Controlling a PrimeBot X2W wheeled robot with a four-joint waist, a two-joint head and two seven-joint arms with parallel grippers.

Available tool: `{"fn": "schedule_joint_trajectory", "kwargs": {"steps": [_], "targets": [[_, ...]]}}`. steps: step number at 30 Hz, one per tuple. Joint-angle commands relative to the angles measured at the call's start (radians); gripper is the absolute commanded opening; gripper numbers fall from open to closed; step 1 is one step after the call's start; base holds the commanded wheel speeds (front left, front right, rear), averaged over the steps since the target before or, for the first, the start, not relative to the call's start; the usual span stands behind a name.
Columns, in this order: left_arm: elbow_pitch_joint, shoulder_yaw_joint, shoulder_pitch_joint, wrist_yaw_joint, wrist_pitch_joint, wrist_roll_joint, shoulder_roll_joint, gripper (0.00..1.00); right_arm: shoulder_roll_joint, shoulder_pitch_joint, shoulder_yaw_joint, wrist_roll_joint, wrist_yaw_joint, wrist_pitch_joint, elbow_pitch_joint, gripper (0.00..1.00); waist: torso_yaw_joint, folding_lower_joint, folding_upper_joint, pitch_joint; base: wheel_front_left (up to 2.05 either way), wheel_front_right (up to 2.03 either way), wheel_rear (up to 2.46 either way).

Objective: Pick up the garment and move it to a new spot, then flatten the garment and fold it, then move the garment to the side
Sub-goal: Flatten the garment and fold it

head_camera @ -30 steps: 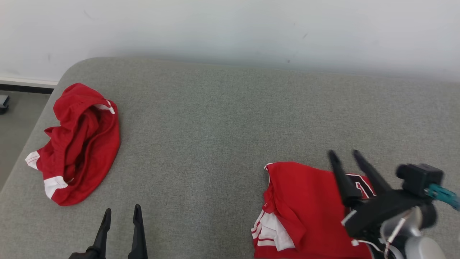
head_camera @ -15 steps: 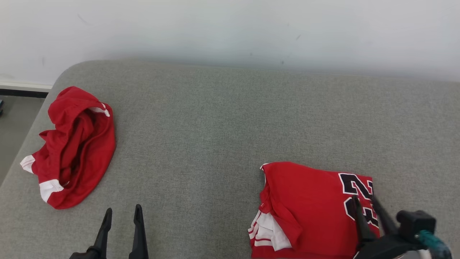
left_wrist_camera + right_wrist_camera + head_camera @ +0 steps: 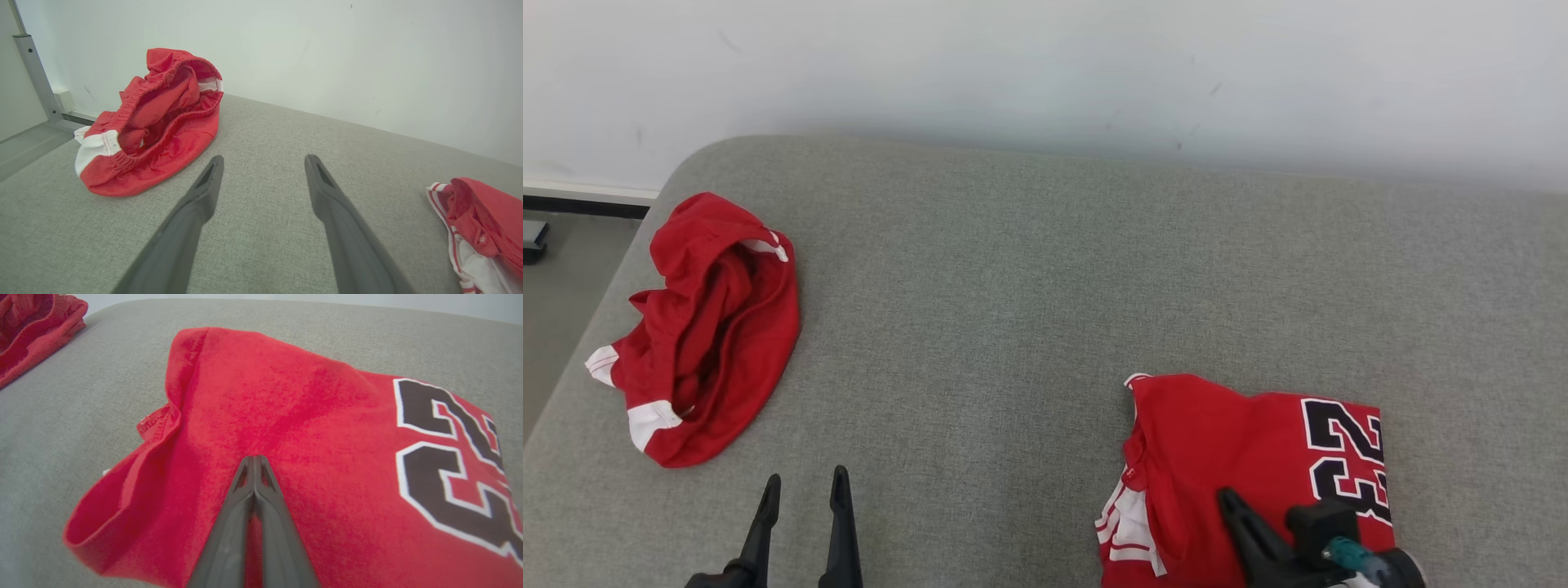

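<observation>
**Folded red jersey, near right of the tabletop**

Item: red jersey (image 3: 1225, 441), folded into a flat block, lying on the grey cloth-covered tabletop (image 3: 1029, 286) at the robot's near right.

Orientation: as far as the head view shows, the long axis runs left to right. The black, white-edged number 23 (image 3: 1347, 461) lies turned on its side at the right end. The white-striped trim (image 3: 1123, 523) and a loose red fold are at the left end.

Right gripper (image 3: 1227, 496): low over the jersey's near middle, jaws pressed together with the tips down at the cloth (image 3: 254, 458). It cannot be told whether any cloth is pinched between them.

Left gripper (image 3: 805, 475): at the near left over bare tabletop, jaws wide apart with nothing between them (image 3: 264, 159).

Hidden or unclear: the jersey's near edge is cut off by the bottom of the head view, and the right gripper's body covers part of it. In the left wrist view only the striped left end (image 3: 470, 228) is in frame. The layers under the top fold cannot be made out.

Surroundings: crumpled red shorts (image 3: 707, 327) with white bands and an elastic waist, at the far left near the tabletop's rounded corner, well apart from the jersey. Bare cloth lies between the two. A white wall (image 3: 1045, 65) stands behind.
</observation>
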Motion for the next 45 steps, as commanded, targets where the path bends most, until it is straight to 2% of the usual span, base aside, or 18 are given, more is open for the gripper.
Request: {"fn": "schedule_joint_trajectory", "kwargs": {"steps": [1, 14, 21, 23, 24, 29, 37, 45], "targets": [[0.002, -0.002, 0.001, -0.002, -0.003, 0.0, -0.001, 1.0, -0.001, -0.015, 0.033, -0.012, -0.002, -0.002, 0.017, 0.0, 0.002, 0.0, 0.0, 0.0, 0.0, 0.0, 0.0], [0.007, 0.0, 0.006, -0.006, -0.003, 0.004, -0.001, 1.0, -0.001, -0.054, 0.262, 0.063, -0.002, 0.0, 0.062, 0.0, 0.015, 0.0, 0.0, -0.001, 0.0, 0.0, 0.0], [0.007, 0.004, 0.015, -0.004, -0.003, 0.006, -0.001, 1.0, -0.001, -0.072, 0.362, 0.13, -0.002, -0.015, 0.008, 0.0, 0.009, 0.0, 0.0, -0.01, 0.0, 0.0, 0.0], [0.005, 0.009, 0.019, -0.003, -0.003, 0.008, -0.001, 1.0, -0.001, -0.067, 0.365, 0.155, -0.002, -0.028, -0.028, 0.52, 0.004, 0.0, 0.0, -0.015, 0.0, 0.0, 0.0], [0.003, 0.013, 0.021, -0.003, -0.003, 0.009, -0.001, 1.0, -0.001, -0.061, 0.36, 0.165, -0.002, -0.035, -0.051, 1.0, 0.001, 0.0, 0.0, -0.018, 0.0, 0.0, 0.0], [-0.006, 0.033, 0.03, -0.003, -0.003, 0.014, -0.001, 1.0, -0.001, -0.012, 0.28, 0.196, -0.002, -0.065, -0.172, 1.0, -0.024, 0.0, 0.0, -0.032, 0.0, 0.0, 0.0], [-0.035, 0.07, 0.038, -0.01, -0.003, 0.013, -0.001, 1.0, -0.001, 0.11, 0.045, 0.17, -0.002, -0.148, -0.351, 1.0, -0.083, 0.0, 0.0, -0.065, 0.0, 0.0, 0.0], [-0.056, 0.079, 0.055, -0.004, -0.003, 0.0, -0.001, 1.0, -0.001, 0.177, -0.158, 0.13, -0.002, -0.221, -0.387, 1.0, -0.117, 0.0, 0.0, -0.105, 0.0, 0.0, 0.0]]}}
